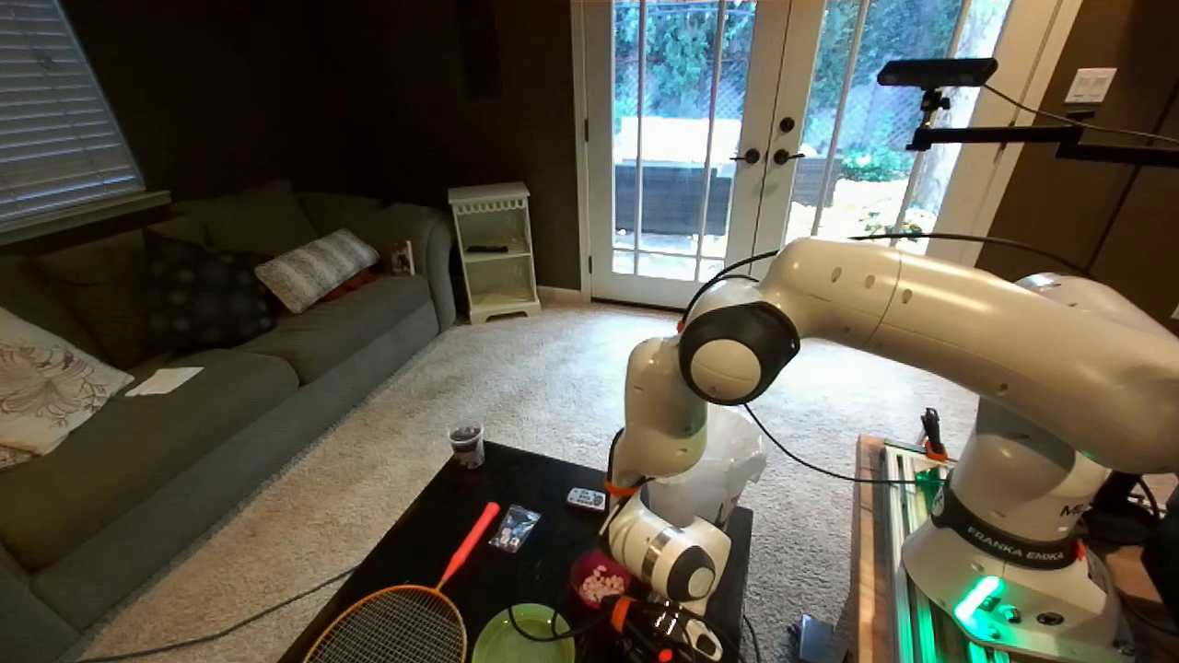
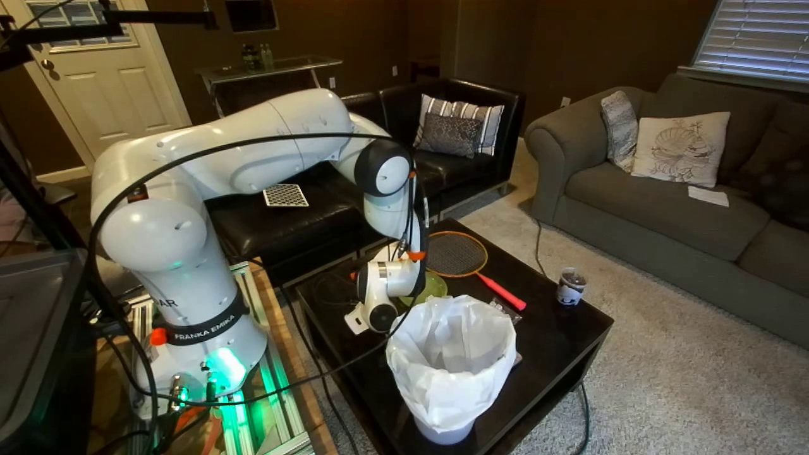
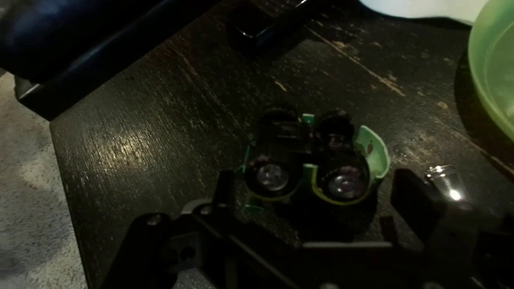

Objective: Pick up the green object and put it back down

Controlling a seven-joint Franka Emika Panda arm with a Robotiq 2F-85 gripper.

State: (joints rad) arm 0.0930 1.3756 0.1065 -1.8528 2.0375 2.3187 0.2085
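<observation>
Black fingers [image 3: 226,188] stand parted with nothing pinched, so my gripper [image 3: 315,176] looks ready; between its tips sit the green-and-black binoculars [image 3: 277,156], which I take for the green object, resting on the dark table [image 3: 140,172]. In the wrist view the left finger lies so near their edge I can't tell whether they touch; on the right a gap shows. I judge this to be the final line-up, so I should centre the spread and check depth, since I can't read how low the tips are. I'd squeeze slowly on the barrels, as the thin green flap [image 3: 376,156] on the right might bend, then lift straight and set down gently, clear of the green dish [image 3: 482,72] at the far right. In an exterior view a racket [image 1: 405,622] lies left of that dish, a red bowl [image 1: 588,562] on its far side.
</observation>
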